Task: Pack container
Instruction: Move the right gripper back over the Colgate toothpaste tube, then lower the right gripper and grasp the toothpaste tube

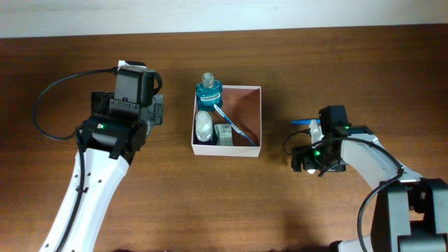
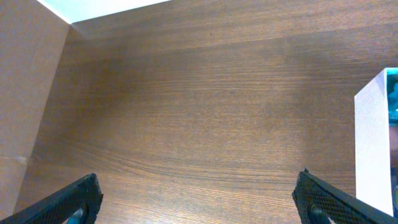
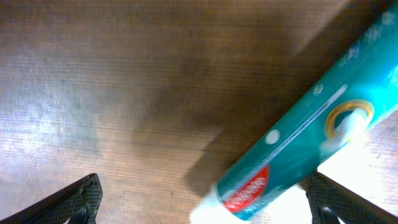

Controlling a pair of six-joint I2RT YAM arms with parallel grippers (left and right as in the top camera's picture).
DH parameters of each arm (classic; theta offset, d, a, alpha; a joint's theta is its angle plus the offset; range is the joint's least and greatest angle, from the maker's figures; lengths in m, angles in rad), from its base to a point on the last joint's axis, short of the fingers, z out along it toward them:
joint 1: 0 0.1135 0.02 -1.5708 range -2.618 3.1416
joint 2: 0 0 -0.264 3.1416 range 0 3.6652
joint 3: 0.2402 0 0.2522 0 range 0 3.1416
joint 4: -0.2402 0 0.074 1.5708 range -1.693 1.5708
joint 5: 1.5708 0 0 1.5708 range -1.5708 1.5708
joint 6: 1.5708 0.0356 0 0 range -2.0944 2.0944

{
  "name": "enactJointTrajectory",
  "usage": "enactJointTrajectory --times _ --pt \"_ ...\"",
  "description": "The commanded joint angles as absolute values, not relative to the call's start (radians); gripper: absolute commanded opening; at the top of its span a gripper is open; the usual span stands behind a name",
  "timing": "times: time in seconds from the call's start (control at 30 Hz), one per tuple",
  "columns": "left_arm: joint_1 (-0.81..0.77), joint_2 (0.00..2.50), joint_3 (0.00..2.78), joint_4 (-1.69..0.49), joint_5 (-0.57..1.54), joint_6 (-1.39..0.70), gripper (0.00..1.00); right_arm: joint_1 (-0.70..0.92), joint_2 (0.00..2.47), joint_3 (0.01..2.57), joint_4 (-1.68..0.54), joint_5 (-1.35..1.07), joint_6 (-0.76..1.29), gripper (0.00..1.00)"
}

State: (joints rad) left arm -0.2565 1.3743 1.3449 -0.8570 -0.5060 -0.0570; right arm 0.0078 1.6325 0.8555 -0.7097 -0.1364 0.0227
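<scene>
The container (image 1: 261, 119) is set at the middle of the wooden table (image 1: 224, 203), a square, shallow box with thin white walls and a reddish-brown floor. Its 9 o'clock half is filled. A teal mouthwash bottle (image 1: 208, 91) with a clear cap is lodged in the 11 o'clock corner, a white oval item (image 1: 204, 126) lies below it, and a small pale carton (image 1: 225, 135) lies at 6 o'clock. A blue toothbrush (image 1: 233, 126) is laid diagonally toward 5 o'clock. Bare floor is left from 12 to 3 o'clock.

The left gripper (image 2: 199, 199) is held at 9 o'clock of the box, its dark, ribbed fingers (image 2: 74, 199) spread wide apart with nothing between them. In the left wrist view one smooth white wall of the box is seen at 3 o'clock, with bare grained wood elsewhere.

The right gripper (image 3: 202, 199) is held at 4 o'clock of the box, well apart from it. Its fingers (image 3: 81, 199) are likewise spread wide. A glossy teal toothpaste tube (image 3: 298, 137) is laid slantwise from 6 toward 2 o'clock, close by the right-hand finger. Whether it is touched cannot be told.
</scene>
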Motion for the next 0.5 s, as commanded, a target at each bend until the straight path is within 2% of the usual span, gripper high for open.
enactJointTrajectory --times 0.0,0.27,0.47 --pt "-0.254 1.372 1.359 -0.857 -0.520 -0.059 0.99 0.005 1.649 0.847 -0.675 -0.088 0.019 0.98" --pt "-0.254 1.372 1.359 -0.857 -0.520 -0.059 0.99 0.005 1.657 0.847 -0.634 -0.035 0.195 0.98" --pt "-0.254 1.372 1.359 -0.857 -0.520 -0.059 0.99 0.005 1.682 0.843 -0.620 0.018 0.219 0.96"
